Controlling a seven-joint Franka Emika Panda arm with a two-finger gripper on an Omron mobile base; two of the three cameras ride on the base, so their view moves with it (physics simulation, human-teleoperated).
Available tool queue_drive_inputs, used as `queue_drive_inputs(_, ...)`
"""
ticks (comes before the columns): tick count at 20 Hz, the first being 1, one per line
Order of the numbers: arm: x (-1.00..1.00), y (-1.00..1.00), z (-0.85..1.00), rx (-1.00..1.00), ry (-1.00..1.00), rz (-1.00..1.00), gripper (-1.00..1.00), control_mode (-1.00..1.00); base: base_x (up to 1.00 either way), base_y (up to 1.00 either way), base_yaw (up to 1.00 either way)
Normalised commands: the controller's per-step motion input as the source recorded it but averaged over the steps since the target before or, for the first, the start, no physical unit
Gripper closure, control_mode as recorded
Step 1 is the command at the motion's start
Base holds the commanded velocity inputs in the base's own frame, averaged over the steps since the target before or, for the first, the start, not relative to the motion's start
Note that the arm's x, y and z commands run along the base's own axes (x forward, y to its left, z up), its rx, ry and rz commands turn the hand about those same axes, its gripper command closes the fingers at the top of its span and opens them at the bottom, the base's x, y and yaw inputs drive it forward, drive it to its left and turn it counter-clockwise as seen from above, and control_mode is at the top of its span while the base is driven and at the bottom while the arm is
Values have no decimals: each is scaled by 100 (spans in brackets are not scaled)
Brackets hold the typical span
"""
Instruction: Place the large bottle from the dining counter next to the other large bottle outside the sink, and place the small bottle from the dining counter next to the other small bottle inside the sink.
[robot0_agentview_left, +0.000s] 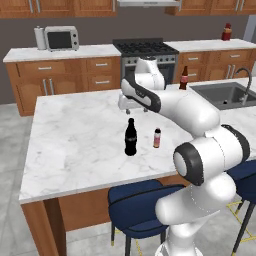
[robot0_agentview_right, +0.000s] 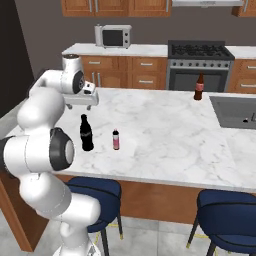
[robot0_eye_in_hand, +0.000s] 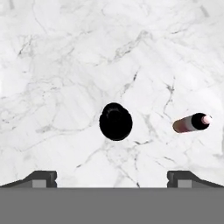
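Observation:
The large bottle (robot0_agentview_left: 130, 137) (robot0_agentview_right: 86, 133) stands upright on the dining counter (robot0_agentview_left: 75, 145) (robot0_agentview_right: 170, 145), all black. The small bottle (robot0_agentview_left: 157, 138) (robot0_agentview_right: 116, 139), pink-red with a dark cap, stands a short way to its right. My gripper (robot0_agentview_left: 130, 110) (robot0_agentview_right: 80, 106) (robot0_eye_in_hand: 113, 178) hangs open above the large bottle, pointing down. The hand view looks onto the large bottle's cap (robot0_eye_in_hand: 115, 121) between the fingertips (robot0_eye_in_hand: 41, 178), with the small bottle (robot0_eye_in_hand: 191, 123) to the right. The other large bottle (robot0_agentview_left: 183, 78) (robot0_agentview_right: 199, 87), dark red-brown, stands beside the sink (robot0_agentview_left: 225, 95) (robot0_agentview_right: 235, 112). The other small bottle is out of view.
Blue stools (robot0_agentview_left: 142, 207) (robot0_agentview_right: 227, 212) stand along the counter's near side. A curved tap (robot0_agentview_left: 248, 75) rises at the sink. Behind are a stove (robot0_agentview_left: 145, 47), a microwave (robot0_agentview_left: 61, 38) and a red bottle (robot0_agentview_left: 227, 32) on the back counter.

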Motion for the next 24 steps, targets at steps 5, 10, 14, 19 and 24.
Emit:
queue_drive_inputs(5, 3, 0, -34, 0, -3, 0, -100, -100, 0, 0, 0)
queue_drive_inputs(10, 3, 1, -25, 0, 0, 0, -100, -100, 0, 0, 0)
queue_drive_inputs(14, 11, 5, -25, 0, 0, 0, -100, -100, 0, 0, 0)
queue_drive_inputs(19, 16, 7, -22, 0, 0, 0, -100, -100, 0, 0, 0)
queue_drive_inputs(24, 25, 6, -18, 0, 0, 0, -100, -100, 0, 0, 0)
